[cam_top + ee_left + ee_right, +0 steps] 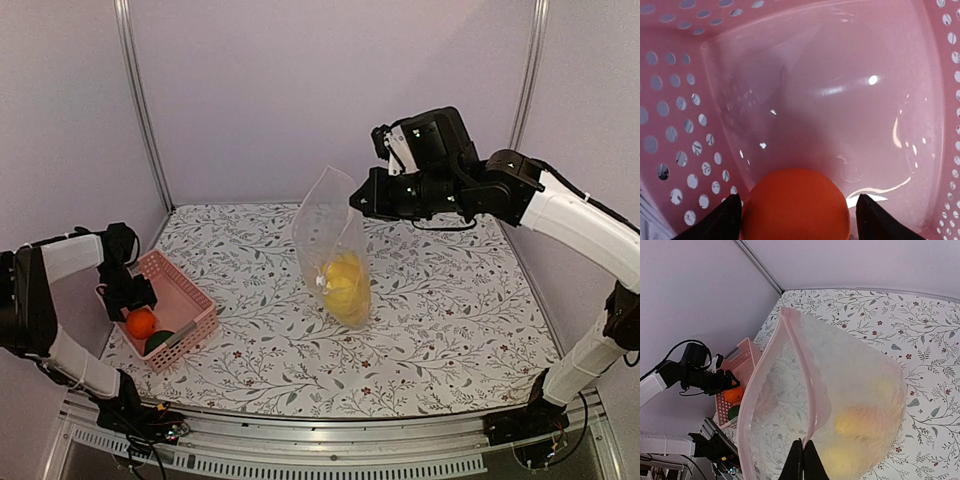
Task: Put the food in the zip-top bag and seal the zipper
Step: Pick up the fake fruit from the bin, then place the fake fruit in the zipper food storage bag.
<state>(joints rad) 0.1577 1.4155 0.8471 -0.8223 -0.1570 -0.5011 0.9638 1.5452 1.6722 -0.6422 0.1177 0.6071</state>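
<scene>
- On the left: left gripper [799, 214] spread wide, straddling the orange [796, 197] in the pink basket [670, 125].
- Centre: right gripper [802, 460] pinching the zip-top bag [855, 365] by its rim, yellow fruit [345, 282] inside.

The left arm [70, 255] and right arm [575, 218] have white tubular shells, black joints and thin black cables; the 2 left fingers [875, 220] are black wedges.
</scene>
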